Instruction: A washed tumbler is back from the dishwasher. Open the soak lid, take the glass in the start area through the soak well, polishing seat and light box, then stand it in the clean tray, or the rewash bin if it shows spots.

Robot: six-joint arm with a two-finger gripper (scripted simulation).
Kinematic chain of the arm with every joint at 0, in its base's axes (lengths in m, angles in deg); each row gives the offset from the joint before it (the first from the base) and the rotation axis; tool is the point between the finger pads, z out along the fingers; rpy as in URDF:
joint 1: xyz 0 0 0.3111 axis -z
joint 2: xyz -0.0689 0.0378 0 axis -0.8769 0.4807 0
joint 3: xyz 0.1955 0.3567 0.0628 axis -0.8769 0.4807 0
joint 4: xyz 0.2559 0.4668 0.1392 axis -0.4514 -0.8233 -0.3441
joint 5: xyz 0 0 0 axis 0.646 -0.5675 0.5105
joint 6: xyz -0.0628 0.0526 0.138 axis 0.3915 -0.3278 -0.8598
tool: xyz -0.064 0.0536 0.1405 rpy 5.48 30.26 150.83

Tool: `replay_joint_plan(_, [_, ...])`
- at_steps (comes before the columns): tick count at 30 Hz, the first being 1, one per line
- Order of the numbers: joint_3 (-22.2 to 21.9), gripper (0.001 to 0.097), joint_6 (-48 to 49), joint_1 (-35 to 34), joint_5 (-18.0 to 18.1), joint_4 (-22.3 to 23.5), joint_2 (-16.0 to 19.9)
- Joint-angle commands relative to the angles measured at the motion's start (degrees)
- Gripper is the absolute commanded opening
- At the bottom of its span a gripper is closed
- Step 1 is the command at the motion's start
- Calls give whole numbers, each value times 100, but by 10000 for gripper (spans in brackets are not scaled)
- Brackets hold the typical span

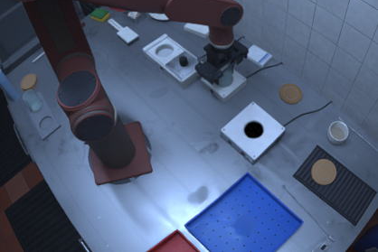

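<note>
The clear glass tumbler point(227, 77) stands on a small white block at the back of the table, and I have it gripped in my gripper point(221, 68), which comes down on it from above and hides most of it. Just left of it is the white soak unit point(172, 58), with its round well uncovered and its lid with a dark knob point(183, 61) slid to the near side. A white box with a round dark hole point(253, 131) sits nearer the front. The blue perforated tray point(244, 219) lies at the front edge, with a red bin corner point(174, 244) beside it.
My arm's red base point(120, 158) fills the left middle of the table. A dark ribbed mat with a tan disc point(337, 180) lies at the right, a white cup point(337, 132) and another tan disc point(290, 93) behind it. Cables run to the tiled wall.
</note>
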Motion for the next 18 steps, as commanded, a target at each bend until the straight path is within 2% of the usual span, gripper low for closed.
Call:
replay_joint_plan(1, [-4,143,0,0,-1,0,-3])
replay_joint_plan(6, [-3,48,0,0,-1,0,-2])
replay_joint_plan(18, [-25,48,0,0,-100,0,-86])
